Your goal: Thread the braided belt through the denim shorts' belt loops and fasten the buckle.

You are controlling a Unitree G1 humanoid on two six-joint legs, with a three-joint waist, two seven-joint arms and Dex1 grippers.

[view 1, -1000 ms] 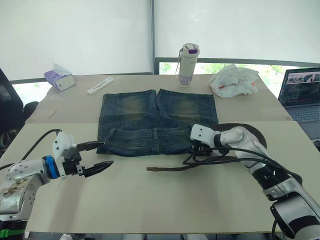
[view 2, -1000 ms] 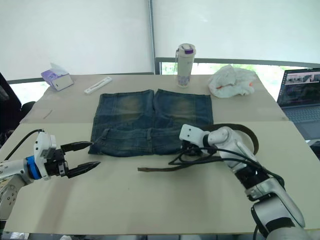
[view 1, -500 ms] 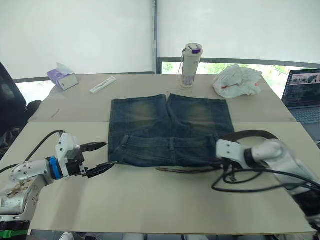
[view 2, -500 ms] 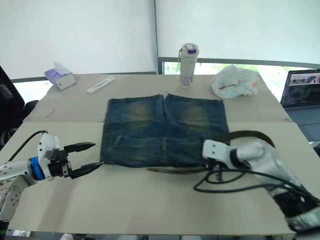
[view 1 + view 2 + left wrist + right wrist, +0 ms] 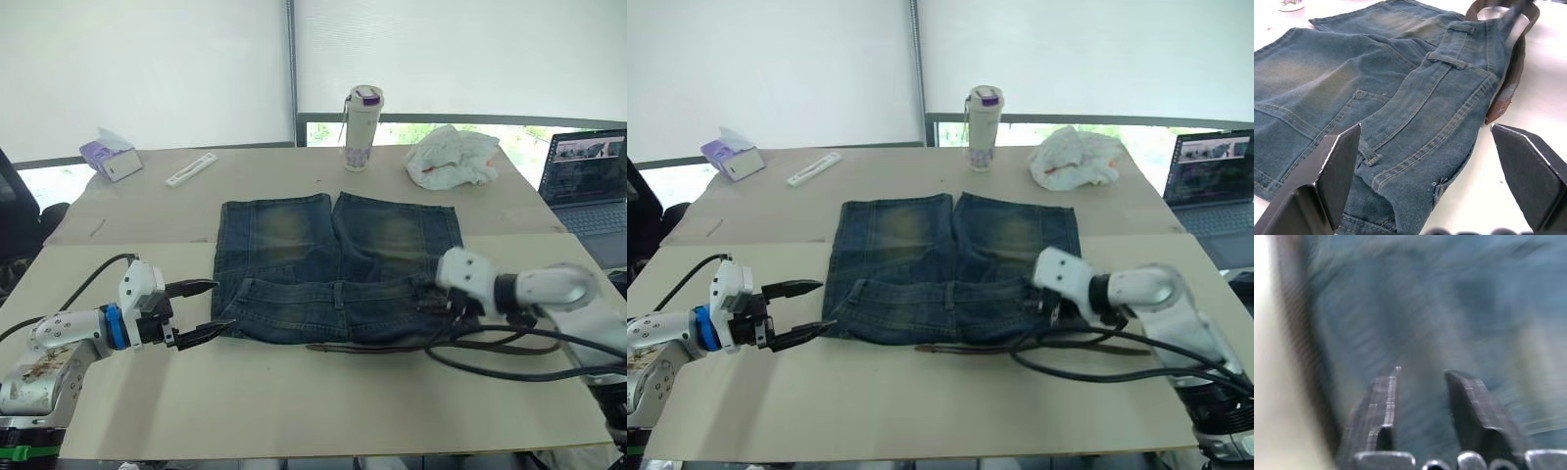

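Silver-white arms, blue wrist ring, black cables

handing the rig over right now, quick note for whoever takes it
Left pincer: open, empty, at the left end of the denim shorts waistband.
Right pincer: slightly open, holding nothing, over the denim at the waistband's right end.
Braided belt: flat on the table along the waistband's near edge, running off under the right arm.
Done: nothing threaded.
Left: feed the belt through every loop, fasten the buckle.
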